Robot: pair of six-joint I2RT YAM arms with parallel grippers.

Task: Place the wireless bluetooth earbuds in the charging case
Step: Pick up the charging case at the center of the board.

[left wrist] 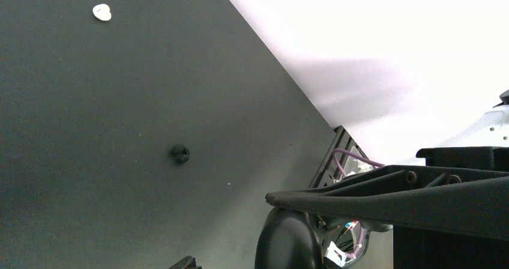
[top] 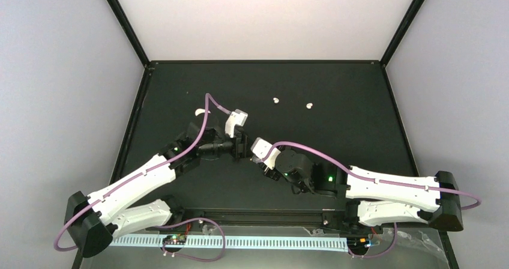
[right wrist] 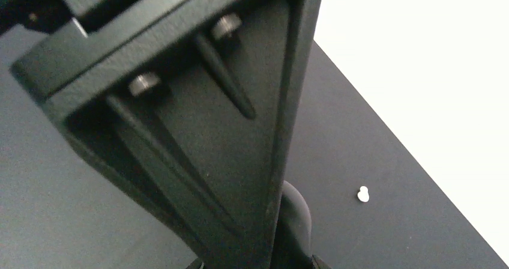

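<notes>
1. Black ribbed finger [right wrist: 198, 131] with two screw heads. It fills most of the right wrist view, and no opposing finger shows there.
2. Rounded glossy black body [right wrist: 295, 218], directly below that finger. What it is cannot be told, nor whether it is gripped.
3. White earbuds [top: 275, 100] [top: 309, 105], a pair. They lie loose on the table [top: 360, 119], side by side but apart, in the far half. They are beyond both end effectors and touch nothing. One appears in each wrist view.
4. Black earbud [left wrist: 180, 154], single. It lies loose on the table, nearer the left wrist camera than the white one in that view. It is hardly distinguishable against the dark surface.
5. Left end effector [top: 242, 146], at table centre, pointing right. Only one dark finger shows in its wrist view, so its spread cannot be told. No earbud is in it.
6. Right end effector [top: 267, 167], pointing left, tip just beside the left one. Whether it is released or clenched cannot be told.
7. Small white curved piece [top: 198, 111], on the table just beyond the left arm.
8. Purple cables [top: 210, 104], looped over both arms.
9. Green indicator light [top: 329, 178], on the right arm.
10. Pale perforated strip [top: 252, 242], along the near edge between the arm bases.
11. Black frame posts [top: 123, 20], at the far corners, with pale walls around.
</notes>
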